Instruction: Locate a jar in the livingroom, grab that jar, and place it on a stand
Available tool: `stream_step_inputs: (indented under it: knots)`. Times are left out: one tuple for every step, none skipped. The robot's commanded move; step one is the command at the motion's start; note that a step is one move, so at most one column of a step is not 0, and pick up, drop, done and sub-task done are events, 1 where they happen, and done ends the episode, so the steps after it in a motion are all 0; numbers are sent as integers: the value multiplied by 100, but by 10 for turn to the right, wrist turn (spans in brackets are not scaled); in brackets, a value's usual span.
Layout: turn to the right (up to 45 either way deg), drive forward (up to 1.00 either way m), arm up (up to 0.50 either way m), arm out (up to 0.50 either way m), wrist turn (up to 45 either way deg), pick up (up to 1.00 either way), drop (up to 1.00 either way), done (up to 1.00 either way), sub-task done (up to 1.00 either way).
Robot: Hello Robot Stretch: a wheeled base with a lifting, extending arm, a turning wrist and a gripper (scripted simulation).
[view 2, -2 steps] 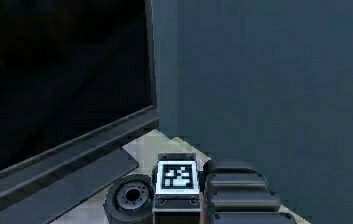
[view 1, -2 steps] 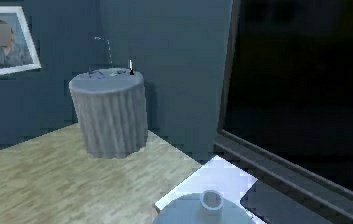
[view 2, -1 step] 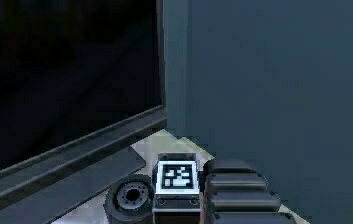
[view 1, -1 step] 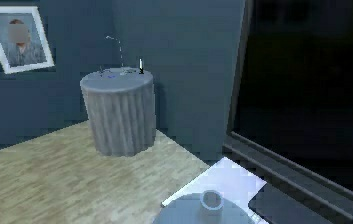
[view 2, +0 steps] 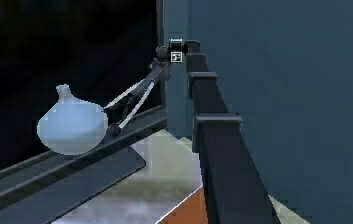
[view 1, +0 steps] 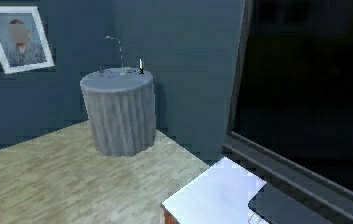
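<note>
Behind the jaws: large dark window [view 2: 64,40]. Grey round stand [view 1: 119,110] in the forward view, by the wall corner. Arm [view 2: 220,140] reaches out. Pale blue jar [view 2: 72,122] hangs at the gripper [view 2: 109,116] far end, clear of surfaces: held. Jaw state: cannot tell.

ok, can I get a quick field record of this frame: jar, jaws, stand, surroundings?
jar: pale blue round-bellied, narrow-necked jar, hanging clear of every surface
jaws: holding the jar, in front of a dark pane
arm: dark square bar
stand: grey fluted round stand in the corner, small items on top
below jar: dark flat slab on a white-topped surface
wall: framed picture
</note>
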Motion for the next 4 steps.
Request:
stream_step_inputs:
  knots:
    - [0, 0, 0, 0, 390, 0, 0, 0, 0]
    - [0, 0, 0, 0, 390, 0, 0, 0, 0]
    - [0, 0, 0, 0, 0, 0, 100, 0, 0]
    - [0, 0, 0, -10, 0, 0, 0, 0, 0]
